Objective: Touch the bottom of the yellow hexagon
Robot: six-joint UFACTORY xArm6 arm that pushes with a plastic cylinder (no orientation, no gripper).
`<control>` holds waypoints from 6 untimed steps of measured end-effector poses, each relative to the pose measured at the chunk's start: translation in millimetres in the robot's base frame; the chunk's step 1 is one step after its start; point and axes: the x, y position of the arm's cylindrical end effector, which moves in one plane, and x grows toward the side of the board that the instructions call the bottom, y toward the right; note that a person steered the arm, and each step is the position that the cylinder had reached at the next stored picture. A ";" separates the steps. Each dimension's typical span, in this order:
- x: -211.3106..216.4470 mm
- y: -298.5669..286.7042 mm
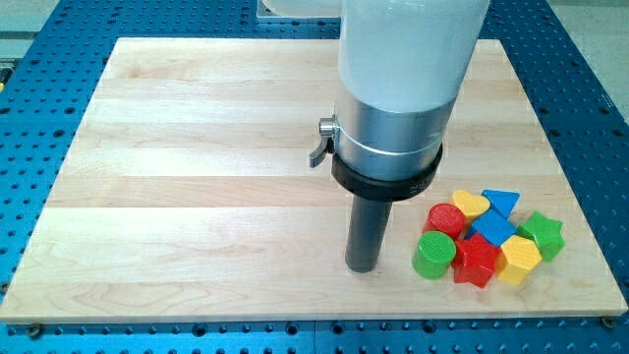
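Nearest the camera, close to the worktop's [197,177] bottom edge and toward its bottom-right corner, lies a tight cluster of blocks; going left to right along its lower row come the green cylinder [433,255], the red star [478,262] and the yellow hexagon [519,259], which touches the red star and sits just under the blue cube [493,228]; above them lie the red cylinder [445,218], the yellow heart [470,204] and the blue triangle [501,202], with the green star [543,234] at the right end. My tip [362,267] rests just left of the green cylinder, apart from it, with that block and the red star between it and the hexagon; there is no pincer on this rod, so nothing opens or closes. I judge the approach step under way; the next move calls for passing below the cluster, then rising to meet the hexagon's lower edge without nudging the neighbours.
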 end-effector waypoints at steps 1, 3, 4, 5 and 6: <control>4.4 0.0; 45.7 28.5; 45.3 103.2; 45.2 156.1; 41.5 162.4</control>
